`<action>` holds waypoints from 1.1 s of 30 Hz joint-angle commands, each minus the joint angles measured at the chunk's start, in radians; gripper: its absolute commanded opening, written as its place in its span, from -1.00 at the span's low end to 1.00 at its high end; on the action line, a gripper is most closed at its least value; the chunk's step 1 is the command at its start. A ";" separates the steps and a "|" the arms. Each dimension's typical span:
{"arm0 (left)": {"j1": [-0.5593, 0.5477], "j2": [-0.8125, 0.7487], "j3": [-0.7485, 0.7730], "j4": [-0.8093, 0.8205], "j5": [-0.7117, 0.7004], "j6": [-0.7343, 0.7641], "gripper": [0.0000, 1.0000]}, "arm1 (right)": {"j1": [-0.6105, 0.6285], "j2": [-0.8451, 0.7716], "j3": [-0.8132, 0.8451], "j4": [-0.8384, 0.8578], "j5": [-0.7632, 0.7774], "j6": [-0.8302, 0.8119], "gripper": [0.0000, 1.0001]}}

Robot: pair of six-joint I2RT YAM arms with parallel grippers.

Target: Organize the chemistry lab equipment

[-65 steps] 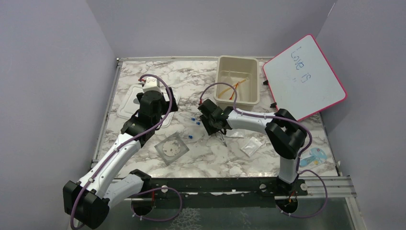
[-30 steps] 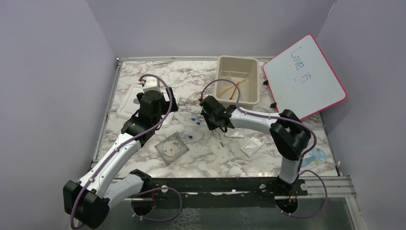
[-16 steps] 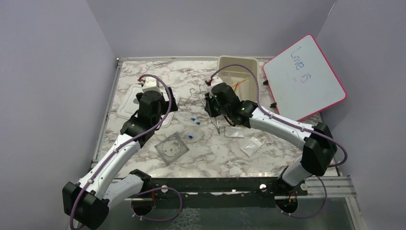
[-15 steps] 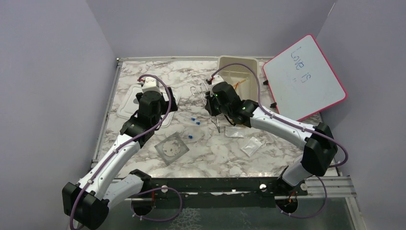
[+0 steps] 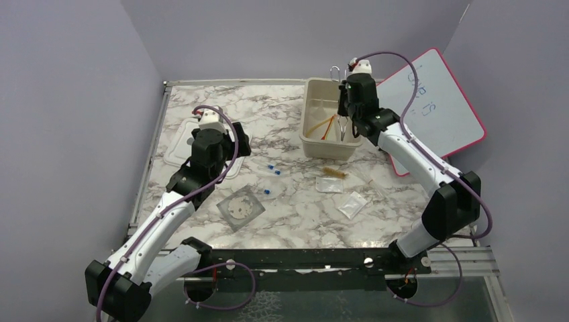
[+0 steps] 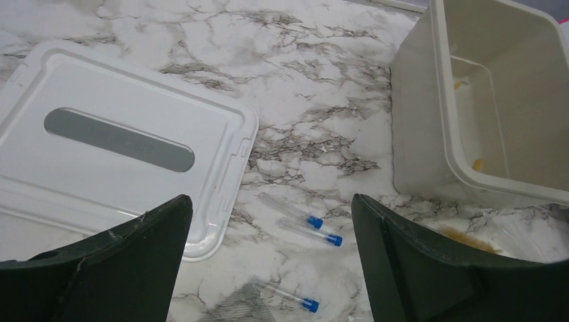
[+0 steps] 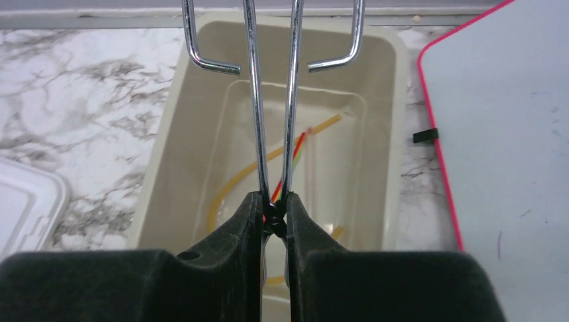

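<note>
My right gripper [image 7: 274,218] is shut on a pair of metal wire tongs [image 7: 253,100] and holds them over the beige tub [image 7: 181,127]. From above, the tongs [image 5: 343,127] reach past the tub's back rim. An amber rubber tube [image 7: 235,181] and coloured thin sticks [image 7: 300,144] lie in the tub. My left gripper [image 6: 268,221] is open above the table, with nothing between its fingers. Below it lie blue-capped clear tubes [image 6: 292,210] [image 6: 310,231] [image 6: 285,295]. A bagged round dish [image 5: 239,207] and clear packets [image 5: 352,204] [image 5: 329,184] lie on the marble.
The tub's white lid [image 5: 176,144] lies flat at the left, just beside my left gripper. The pink-framed whiteboard [image 5: 436,107] leans at the back right, close to my right arm. Grey walls enclose the table on three sides.
My right arm lifted the metal tongs off the middle of the table and carried them back and right, over the tub. The left arm has barely moved.
</note>
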 commanded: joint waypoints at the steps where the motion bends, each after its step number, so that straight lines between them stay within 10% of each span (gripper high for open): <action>1: 0.004 -0.018 -0.010 0.049 0.049 0.015 0.83 | -0.021 0.082 0.066 -0.006 0.105 -0.030 -0.99; 33: 0.004 0.031 0.005 0.003 0.012 0.004 0.83 | -0.105 0.494 0.176 -0.086 0.080 0.140 -0.79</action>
